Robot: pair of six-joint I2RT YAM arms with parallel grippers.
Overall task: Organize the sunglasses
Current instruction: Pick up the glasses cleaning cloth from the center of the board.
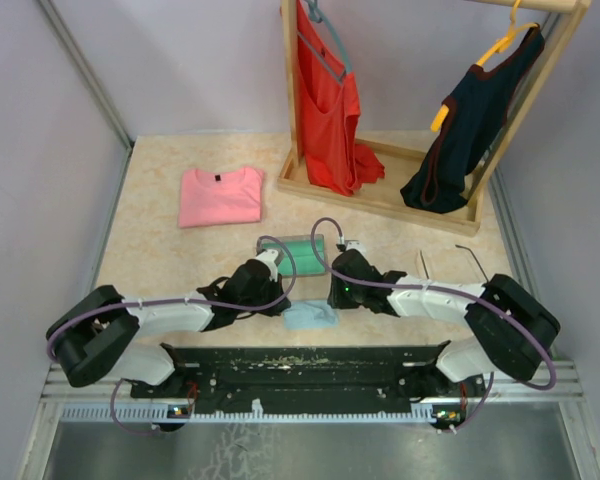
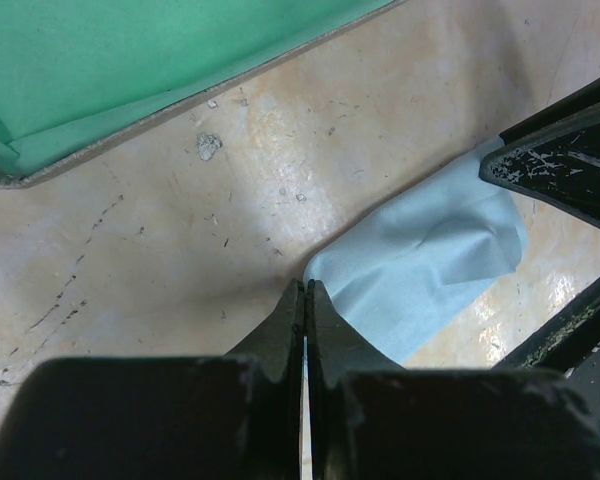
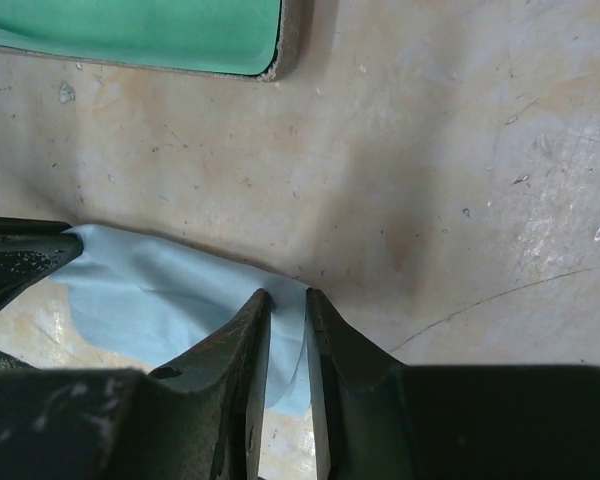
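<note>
The sunglasses (image 1: 426, 264) show only in the top view, as thin wire lines on the table to the right of my right gripper; no gripper touches them. A light blue cleaning cloth (image 1: 310, 317) (image 2: 430, 265) (image 3: 170, 300) lies between both grippers. My left gripper (image 1: 272, 300) (image 2: 305, 288) is shut, its tips pinching the cloth's corner. My right gripper (image 1: 336, 296) (image 3: 288, 296) rests on the cloth's opposite edge with a narrow gap between its fingers, and cloth shows in that gap. The open case with green lining (image 1: 300, 255) (image 2: 130, 70) (image 3: 150, 30) lies just beyond the cloth.
A folded pink shirt (image 1: 220, 195) lies at the back left. A wooden clothes rack (image 1: 380, 195) with a red top and a dark top stands at the back right. Grey walls close in both sides. The black base rail (image 1: 300, 360) runs along the near edge.
</note>
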